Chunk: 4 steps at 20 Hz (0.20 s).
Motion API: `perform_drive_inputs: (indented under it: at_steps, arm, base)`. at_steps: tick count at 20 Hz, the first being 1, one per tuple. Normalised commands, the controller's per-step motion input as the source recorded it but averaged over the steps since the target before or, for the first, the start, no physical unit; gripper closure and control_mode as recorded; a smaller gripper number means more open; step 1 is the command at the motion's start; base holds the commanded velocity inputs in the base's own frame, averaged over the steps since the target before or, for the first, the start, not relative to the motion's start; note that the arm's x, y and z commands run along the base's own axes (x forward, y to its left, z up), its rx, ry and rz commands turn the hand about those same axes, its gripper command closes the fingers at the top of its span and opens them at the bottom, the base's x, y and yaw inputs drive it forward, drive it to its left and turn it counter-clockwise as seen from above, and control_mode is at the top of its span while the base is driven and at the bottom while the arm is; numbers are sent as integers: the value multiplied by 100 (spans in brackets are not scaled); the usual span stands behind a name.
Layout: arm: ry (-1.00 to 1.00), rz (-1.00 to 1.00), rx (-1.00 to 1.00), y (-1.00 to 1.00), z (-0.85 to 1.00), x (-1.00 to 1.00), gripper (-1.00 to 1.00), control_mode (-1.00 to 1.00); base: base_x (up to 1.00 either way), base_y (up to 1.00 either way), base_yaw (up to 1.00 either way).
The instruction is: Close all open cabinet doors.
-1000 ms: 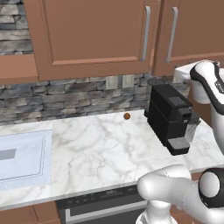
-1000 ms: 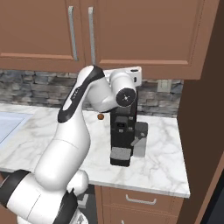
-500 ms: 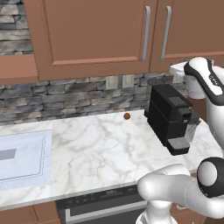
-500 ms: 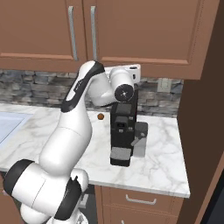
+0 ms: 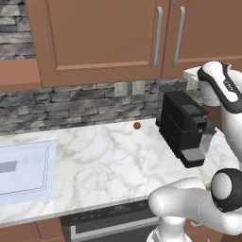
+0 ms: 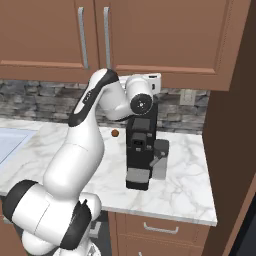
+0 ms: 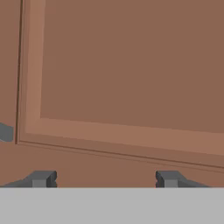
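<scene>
Two reddish-brown cabinet doors hang over the counter, their silver bar handles side by side. The left door and the right door both look flush with the cabinet front. My gripper is open with nothing between its fingers. It sits right against the lower edge of the right door, whose recessed panel and bottom frame fill the hand view. In the right base view the white hand is up at the bottom edge of the right door, above the coffee machine.
A black coffee machine stands on the marble counter just under my hand. A small brown round object lies near the stone backsplash. A sink is at the left. A tall brown side panel bounds the right end.
The right door has swung inward, its handle closing up on the left door's handle. My hand followed it toward the cabinet. Since half a second ago almost nothing has moved.
</scene>
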Motion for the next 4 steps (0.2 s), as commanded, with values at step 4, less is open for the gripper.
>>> perform_drive_inputs:
  at_steps: [4]
  arm:
    - [0, 0, 0, 0, 0, 18, -100, -100]
  base:
    - [0, 0, 0]
